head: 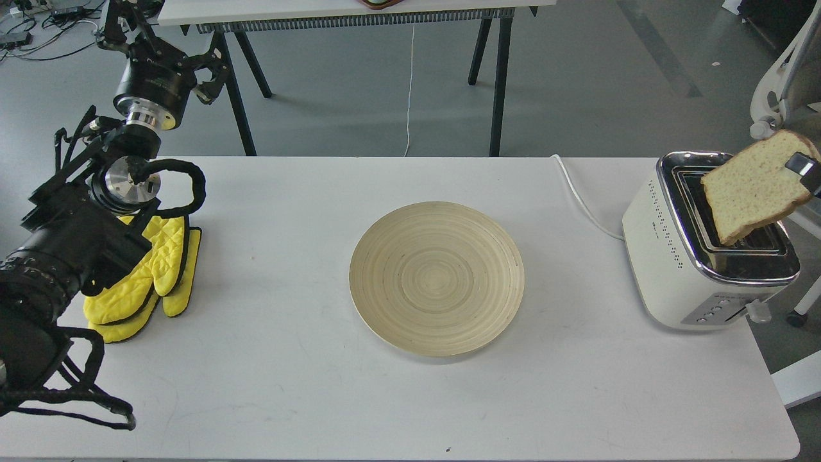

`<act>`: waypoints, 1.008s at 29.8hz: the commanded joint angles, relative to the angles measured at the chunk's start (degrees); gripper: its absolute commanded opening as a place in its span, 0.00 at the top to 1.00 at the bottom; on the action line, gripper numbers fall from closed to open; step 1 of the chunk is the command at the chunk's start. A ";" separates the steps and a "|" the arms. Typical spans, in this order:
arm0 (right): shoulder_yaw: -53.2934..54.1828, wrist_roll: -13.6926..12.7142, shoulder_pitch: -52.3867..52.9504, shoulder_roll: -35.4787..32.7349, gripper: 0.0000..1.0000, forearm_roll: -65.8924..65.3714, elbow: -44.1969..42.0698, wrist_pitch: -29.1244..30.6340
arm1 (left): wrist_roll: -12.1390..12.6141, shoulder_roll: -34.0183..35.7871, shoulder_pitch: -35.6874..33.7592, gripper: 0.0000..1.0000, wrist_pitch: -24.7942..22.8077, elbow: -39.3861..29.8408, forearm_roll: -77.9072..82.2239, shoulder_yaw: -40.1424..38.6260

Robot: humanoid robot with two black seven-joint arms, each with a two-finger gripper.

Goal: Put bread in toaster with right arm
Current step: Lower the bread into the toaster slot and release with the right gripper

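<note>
The bread (757, 186) is hanging over the toaster (699, 256) at about three o'clock in the head view, tilted, with its lower corner dipping right at the near slot of the chrome top. The right gripper (807, 172) is only just peeking in from the frame's right edge, and its dark fingertip is lying against the slice's upper right crust, so it is pinching the bread, though the second finger is not showing. The toaster is sitting on the white table (288, 359) near its right end, button panel facing down toward five o'clock, with its white cord (580, 199) trailing off toward ten o'clock from it.

At centre the round bamboo plate (437, 277) is lying bare. Over at nine o'clock, the yellow oven mitts (151, 276) are lying stacked beside the left arm. The left gripper (208, 74) is hovering up at eleven o'clock, beyond the table's far edge, fingers spreading apart and gripping nothing.
</note>
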 commanded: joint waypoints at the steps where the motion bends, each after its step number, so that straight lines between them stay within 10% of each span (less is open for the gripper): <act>1: -0.41 -0.02 -0.07 1.09 0.97 -0.06 -2.34 0.01 | 0.00 0.00 0.00 0.00 0.00 0.01 0.00 0.00; 8: -0.50 -0.02 -0.43 6.01 0.90 -0.06 -3.67 -0.08 | 0.00 0.00 0.00 0.00 0.00 0.01 0.00 0.00; 18: 3.80 1.38 -0.34 11.11 0.09 1.17 -2.17 -1.05 | 0.00 0.00 0.00 0.00 0.00 0.01 0.00 -0.09; 30: 17.50 1.65 1.33 19.27 0.01 27.24 -4.36 4.21 | 0.00 -0.35 0.00 0.00 0.00 0.01 0.00 0.00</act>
